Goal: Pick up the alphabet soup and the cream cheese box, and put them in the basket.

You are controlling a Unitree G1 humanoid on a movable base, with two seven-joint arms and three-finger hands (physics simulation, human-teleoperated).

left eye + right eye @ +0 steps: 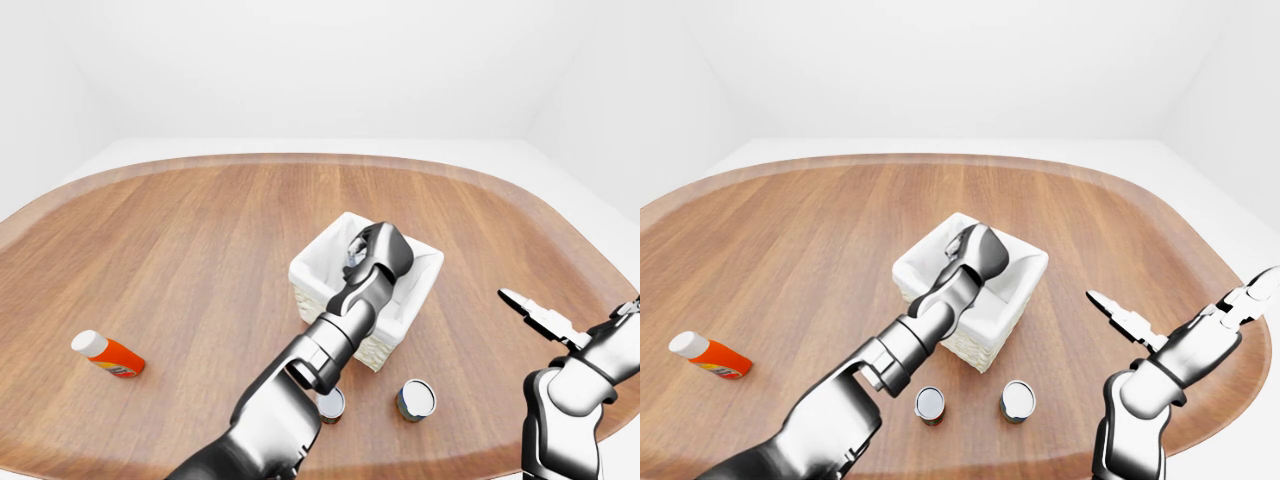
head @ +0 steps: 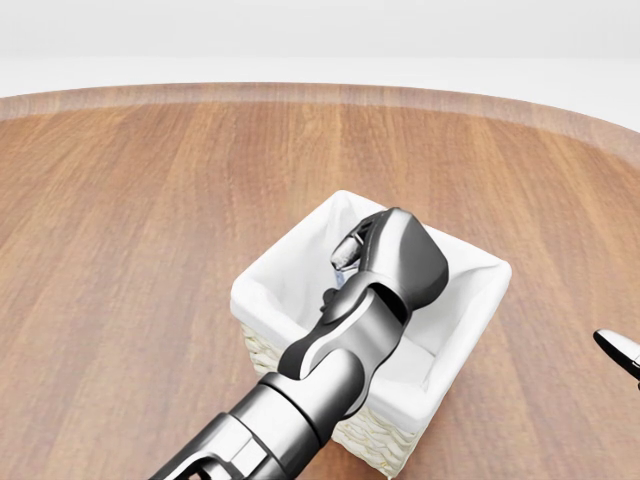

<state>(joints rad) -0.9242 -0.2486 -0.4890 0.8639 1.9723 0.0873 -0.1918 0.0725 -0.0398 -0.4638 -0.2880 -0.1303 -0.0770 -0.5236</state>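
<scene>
Nearest me, two cans (image 1: 930,403) lie on the table just my side of the basket (image 2: 470,325) — labels unreadable. My left hand (image 2: 385,255) is over the basket; grip state I cannot tell, cream cheese box unseen. I'd release low — inside the liner.

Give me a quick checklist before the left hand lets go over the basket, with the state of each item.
1. Left hand over the basket opening: ok, it reaches inside the white liner.
2. What the hand holds: cannot tell, only a small pale bit shows at its fingers.
3. Basket upright on the table: ok.
4. Right hand away from the basket: ok, it hangs apart at the right, fingers extended.
5. Two cans below the basket, out of the drop path: ok.
6. Orange bottle far left, no obstruction: ok.
</scene>
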